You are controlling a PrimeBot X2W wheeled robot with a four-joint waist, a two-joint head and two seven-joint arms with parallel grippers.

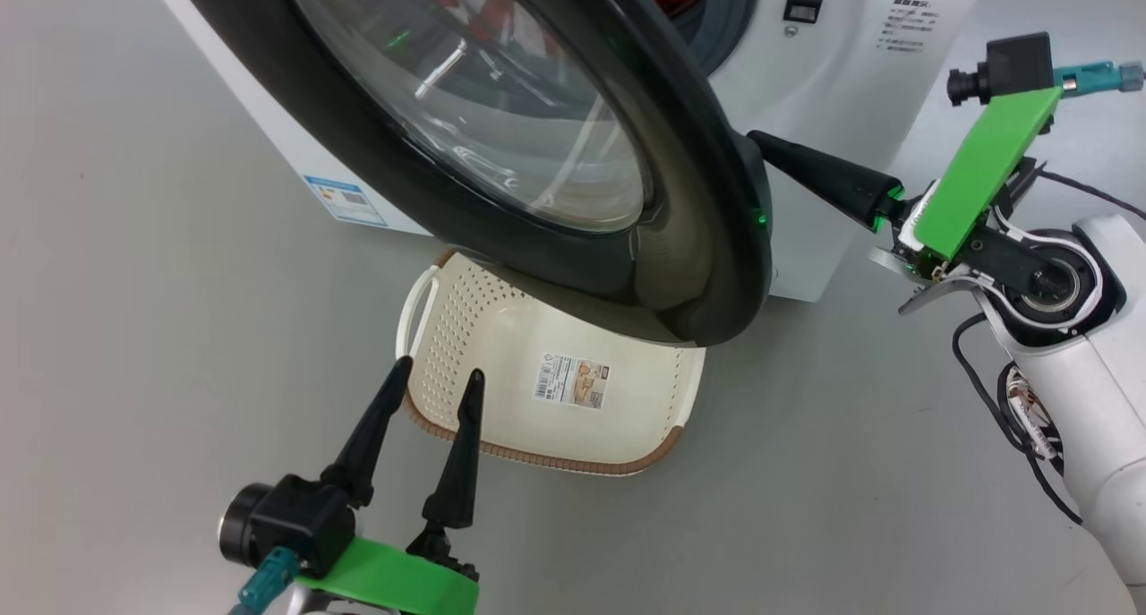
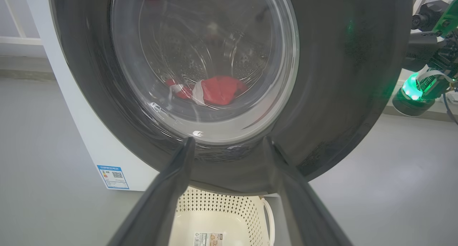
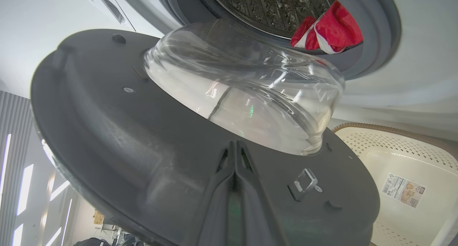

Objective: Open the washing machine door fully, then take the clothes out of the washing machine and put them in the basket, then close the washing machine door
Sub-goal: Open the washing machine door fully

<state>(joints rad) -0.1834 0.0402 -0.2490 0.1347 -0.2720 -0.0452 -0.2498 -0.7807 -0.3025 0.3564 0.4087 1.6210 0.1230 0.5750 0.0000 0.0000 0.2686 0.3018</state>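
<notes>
Black glossy rim and clear glass bowl: the large round washing machine door stands part-way open, hanging over the small cream perforated basket on the grey floor in front of the big white front-loading washing machine.

My right gripper has its two dark fingers pressed together, empty, with the tips seemingly against the door's inner face just below the glass bowl. The left gripper hovers over the basket's near rim, fingers apart, holding nothing. The bright red garment with white trim lies at the mouth of the steel drum.

Step in hand, as I judge it: finishing the door swing.
- Push along the hinge arc, not straight out, since the smooth plastic may let the tips slide.
- Stay off the glass bowl and the latch hook.
- The door's outer face looks toward the left gripper, so pull that arm clear first.
- I cannot tell the clearance between the door's lower edge and the basket, so go slowly.
</notes>
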